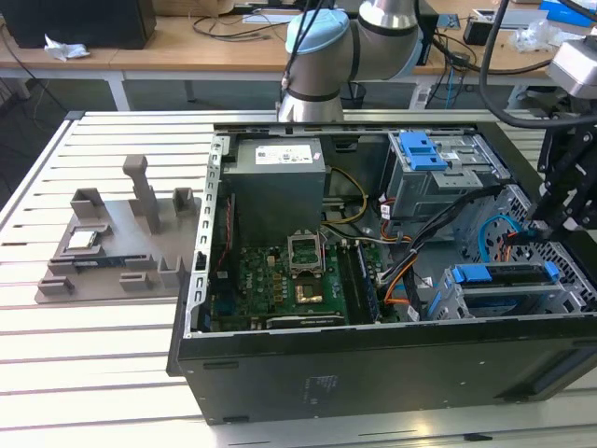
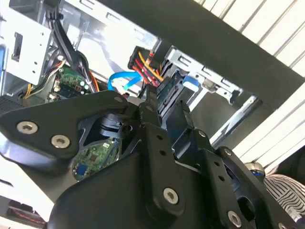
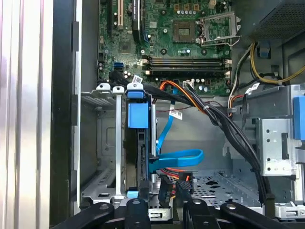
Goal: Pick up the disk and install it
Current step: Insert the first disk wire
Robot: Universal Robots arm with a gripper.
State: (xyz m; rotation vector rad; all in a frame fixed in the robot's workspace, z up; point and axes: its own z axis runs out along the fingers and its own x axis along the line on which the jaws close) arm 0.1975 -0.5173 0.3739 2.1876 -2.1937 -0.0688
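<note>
The disk [image 1: 504, 276] sits in the drive bay at the front corner of the open computer case [image 1: 373, 373], on the exterior view's right, its blue bracket showing on top. In the first wrist view the disk [image 3: 138, 143] stands edge-on in its slot, with a blue tab at its end. My gripper [image 1: 543, 224] hangs just above that bay. Its fingers [image 3: 136, 210] stand apart in the first wrist view, so my gripper [image 3: 164, 212] is open, with only cables below the gap. In the second wrist view my gripper [image 2: 164, 102] is close to the disk [image 2: 169, 90].
Black, orange and blue cables [image 3: 181, 157] run beside the bay. A metal cage with a blue handle [image 1: 424, 151] and a grey box with a white sticker [image 1: 280, 173] stand at the case's back. The motherboard [image 1: 298, 280] lies in the middle. A grey fixture [image 1: 112, 243] sits on the exterior view's left.
</note>
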